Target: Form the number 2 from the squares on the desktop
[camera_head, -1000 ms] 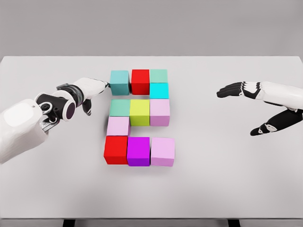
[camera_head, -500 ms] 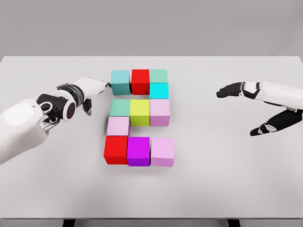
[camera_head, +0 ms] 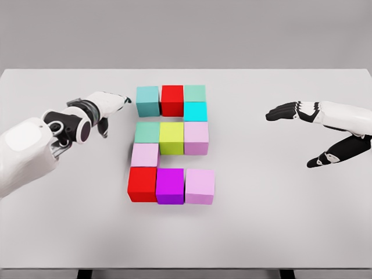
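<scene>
Worktop (camera_head: 279, 221): smooth matt light grey, no visible grain. Blocks (camera_head: 172, 145): smooth, matt, plastic-looking, solid colours. Left robot hand (camera_head: 107, 104): glossy white shell, like hard plastic, black joints. Right robot hand (camera_head: 293, 110) same.

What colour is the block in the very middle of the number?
Yellow-green. The centre block shows clearly in the head view, between a teal block and a pink one.

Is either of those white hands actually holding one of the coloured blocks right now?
No. The left hand hangs just short of the teal block, fingers loose. The right hand is open, far off to the side.
</scene>
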Available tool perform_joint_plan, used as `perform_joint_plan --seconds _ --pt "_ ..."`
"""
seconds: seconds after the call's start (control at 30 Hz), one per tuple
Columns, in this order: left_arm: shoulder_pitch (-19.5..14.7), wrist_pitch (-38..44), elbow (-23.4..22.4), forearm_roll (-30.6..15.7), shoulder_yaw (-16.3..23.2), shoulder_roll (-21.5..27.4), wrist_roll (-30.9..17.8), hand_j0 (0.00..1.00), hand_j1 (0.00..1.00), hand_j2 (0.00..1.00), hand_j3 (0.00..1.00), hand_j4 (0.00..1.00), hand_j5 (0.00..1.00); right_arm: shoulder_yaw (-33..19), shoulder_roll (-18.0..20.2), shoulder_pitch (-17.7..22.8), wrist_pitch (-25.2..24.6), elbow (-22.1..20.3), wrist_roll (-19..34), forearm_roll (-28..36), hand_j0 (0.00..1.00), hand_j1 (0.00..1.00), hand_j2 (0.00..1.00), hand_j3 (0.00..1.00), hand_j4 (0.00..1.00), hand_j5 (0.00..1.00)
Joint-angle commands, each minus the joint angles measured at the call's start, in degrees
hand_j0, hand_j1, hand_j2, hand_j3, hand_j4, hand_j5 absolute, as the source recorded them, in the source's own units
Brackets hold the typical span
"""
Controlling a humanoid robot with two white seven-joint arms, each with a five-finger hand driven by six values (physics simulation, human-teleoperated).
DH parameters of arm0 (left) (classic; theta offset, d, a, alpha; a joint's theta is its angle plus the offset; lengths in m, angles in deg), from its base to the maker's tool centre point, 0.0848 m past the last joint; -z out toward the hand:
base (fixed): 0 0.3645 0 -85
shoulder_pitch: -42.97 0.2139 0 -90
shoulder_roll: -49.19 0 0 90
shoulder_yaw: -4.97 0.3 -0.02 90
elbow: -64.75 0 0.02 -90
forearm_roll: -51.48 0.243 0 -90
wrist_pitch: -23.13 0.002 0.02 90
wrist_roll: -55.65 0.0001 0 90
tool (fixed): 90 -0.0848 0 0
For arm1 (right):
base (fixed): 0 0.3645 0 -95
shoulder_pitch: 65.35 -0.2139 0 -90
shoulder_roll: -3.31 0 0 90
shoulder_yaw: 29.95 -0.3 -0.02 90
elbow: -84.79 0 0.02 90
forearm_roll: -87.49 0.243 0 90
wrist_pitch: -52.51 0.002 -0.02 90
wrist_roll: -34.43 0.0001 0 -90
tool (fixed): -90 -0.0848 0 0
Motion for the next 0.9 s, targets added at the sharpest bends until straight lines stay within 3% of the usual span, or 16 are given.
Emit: perform_joint_plan --seconds 0.0,0.87 --pt "0.0 -0.2 -0.3 0.4 0.0 -0.5 0.0 1.0 1.0 1.0 1.0 1.0 1.0 0.0 0.1 0.0 -0.2 0.0 0.0 0.5 1.0 1.0 1.0 1.0 1.0 1.0" --pt "-0.3 -0.1 -0.3 1.4 0.1 -1.9 0.0 1.0 1.0 1.0 1.0 1.0 1.0 -0.3 0.7 0.3 -0.2 0.0 0.0 0.5 1.0 1.0 1.0 1.0 1.0 1.0"
